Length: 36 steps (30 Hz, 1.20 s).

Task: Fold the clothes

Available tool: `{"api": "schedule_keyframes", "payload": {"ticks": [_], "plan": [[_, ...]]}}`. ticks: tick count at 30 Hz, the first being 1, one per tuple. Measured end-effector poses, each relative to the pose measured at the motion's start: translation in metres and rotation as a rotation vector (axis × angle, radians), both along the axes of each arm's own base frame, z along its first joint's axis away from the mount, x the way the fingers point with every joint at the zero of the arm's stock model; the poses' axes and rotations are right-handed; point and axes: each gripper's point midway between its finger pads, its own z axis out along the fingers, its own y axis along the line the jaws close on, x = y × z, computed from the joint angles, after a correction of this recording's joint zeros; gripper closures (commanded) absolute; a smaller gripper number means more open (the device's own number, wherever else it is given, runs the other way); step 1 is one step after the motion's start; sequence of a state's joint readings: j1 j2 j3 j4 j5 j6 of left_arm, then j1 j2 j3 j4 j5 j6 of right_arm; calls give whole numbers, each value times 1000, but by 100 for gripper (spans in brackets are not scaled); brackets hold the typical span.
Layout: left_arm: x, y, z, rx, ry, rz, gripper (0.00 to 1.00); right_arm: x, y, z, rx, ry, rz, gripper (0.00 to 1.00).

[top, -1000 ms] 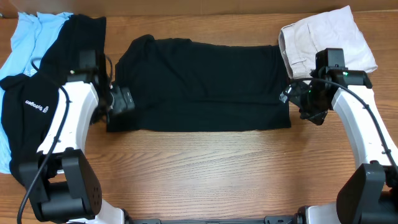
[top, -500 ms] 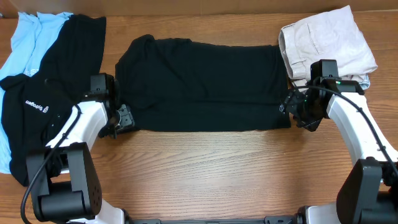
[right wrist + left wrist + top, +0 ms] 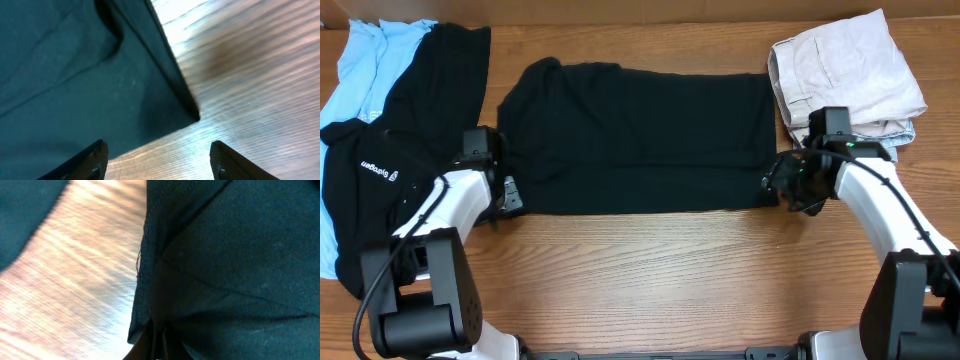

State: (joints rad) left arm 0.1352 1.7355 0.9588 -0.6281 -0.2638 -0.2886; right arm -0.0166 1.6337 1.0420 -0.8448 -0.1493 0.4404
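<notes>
While your left gripper [image 3: 508,196] pinches the black shirt [image 3: 640,140] at its hem, your right gripper [image 3: 158,146] hangs spread over its corner.

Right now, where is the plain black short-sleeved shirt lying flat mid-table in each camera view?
Overhead: the plain black short-sleeved fabric shirt lies flat at centre.
Left wrist: it fills the right side, its hemmed edge running down the middle.
Right wrist: it covers the upper left, its corner near centre.
Shared landmark: the brown wooden table beside its edge in every view.
</notes>
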Motion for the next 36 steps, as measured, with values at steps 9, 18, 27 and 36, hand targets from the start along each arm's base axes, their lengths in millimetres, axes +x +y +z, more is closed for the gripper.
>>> {"api": "schedule_keyframes", "payload": {"ticks": [9, 18, 27, 36], "plan": [[-8, 17, -1, 0, 13, 55, 96, -8, 17, -33, 1, -41, 53, 45], [-18, 12, -3, -22, 55, 53, 96, -5, 19, -45, 12, -95, 54, 80], [-55, 2, -4, -67, 201, 79, 96, -29, 15, -50, 42, 11, 17, 96], [-93, -18, 2, -162, 353, 139, 96, -81, -25, -33, 73, 263, -175, 96]]}}
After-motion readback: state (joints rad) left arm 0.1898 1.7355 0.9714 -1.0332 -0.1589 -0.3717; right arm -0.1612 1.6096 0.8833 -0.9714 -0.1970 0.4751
